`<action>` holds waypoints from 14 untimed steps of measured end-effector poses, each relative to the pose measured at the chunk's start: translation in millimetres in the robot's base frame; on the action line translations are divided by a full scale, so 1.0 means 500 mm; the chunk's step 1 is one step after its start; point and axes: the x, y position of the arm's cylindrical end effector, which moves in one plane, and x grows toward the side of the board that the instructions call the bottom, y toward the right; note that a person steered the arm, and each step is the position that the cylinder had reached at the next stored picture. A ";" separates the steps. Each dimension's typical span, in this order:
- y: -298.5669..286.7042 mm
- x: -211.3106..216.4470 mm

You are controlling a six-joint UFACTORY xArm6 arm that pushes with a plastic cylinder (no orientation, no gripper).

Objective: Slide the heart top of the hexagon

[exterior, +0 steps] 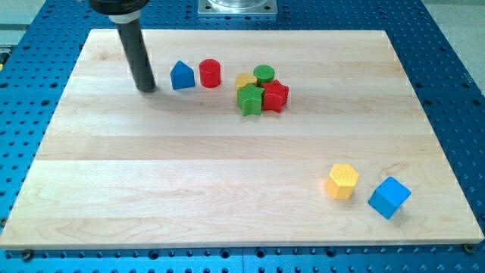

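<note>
A yellow heart block (245, 80) sits in a tight cluster near the view's top middle, partly hidden by a green star block (249, 99). A yellow hexagon block (342, 180) stands at the lower right of the board. My tip (147, 89) rests on the board at the upper left, just left of a blue house-shaped block (182, 75). The tip is far from both the heart and the hexagon and touches no block.
A red cylinder (210, 73) stands right of the blue house-shaped block. A green cylinder (264, 73) and a red star block (275, 95) crowd the heart. A blue cube (389, 197) sits right of the hexagon. The wooden board (189, 182) lies on a blue perforated table.
</note>
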 end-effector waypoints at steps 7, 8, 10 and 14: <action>0.408 0.152; 0.386 0.141; 0.532 0.272; 0.577 0.299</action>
